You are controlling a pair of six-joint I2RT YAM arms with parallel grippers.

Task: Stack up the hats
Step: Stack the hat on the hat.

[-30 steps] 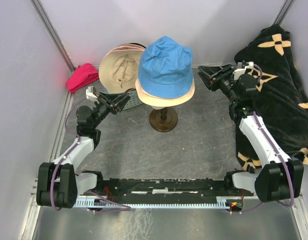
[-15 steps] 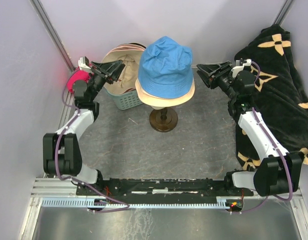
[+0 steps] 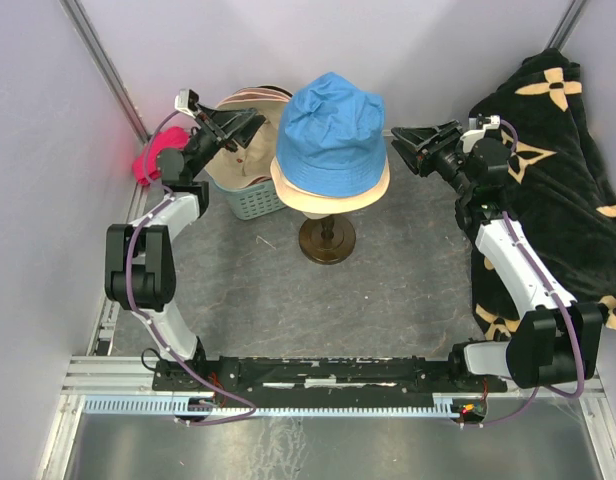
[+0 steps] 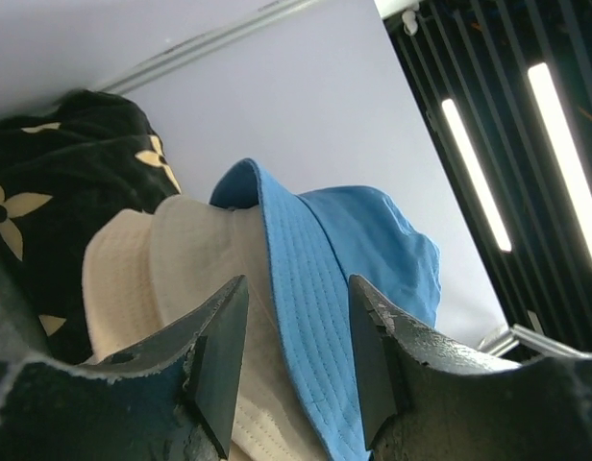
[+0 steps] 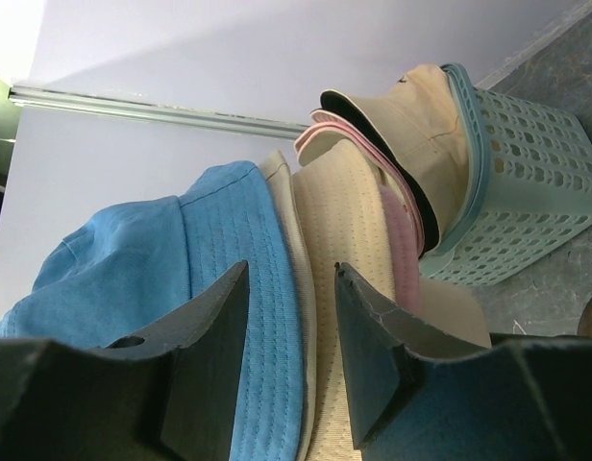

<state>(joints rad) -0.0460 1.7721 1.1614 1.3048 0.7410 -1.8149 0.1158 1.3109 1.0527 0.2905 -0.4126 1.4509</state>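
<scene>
The blue hat (image 3: 331, 125) sat on a cream hat (image 3: 328, 198) on the stand (image 3: 326, 240) in the middle of the bench (image 3: 388, 290). The tan hat (image 3: 240, 158) waited in the basket (image 3: 250, 203) at the stand's ten o'clock. My worry was the stand: a sideways nudge from either tool could tip it and spill the stack. The left tool (image 3: 250, 125) hovered over the basket, its arm stretched far toward eleven o'clock, jaws apart and empty. The right tool (image 3: 403, 150) faced the blue brim from two o'clock, likewise parted, gripping nothing.

The left tool (image 3: 250, 120) is raised, jaws apart, holding nothing. The right tool (image 3: 400, 148) faces it, likewise parted and empty.
</scene>
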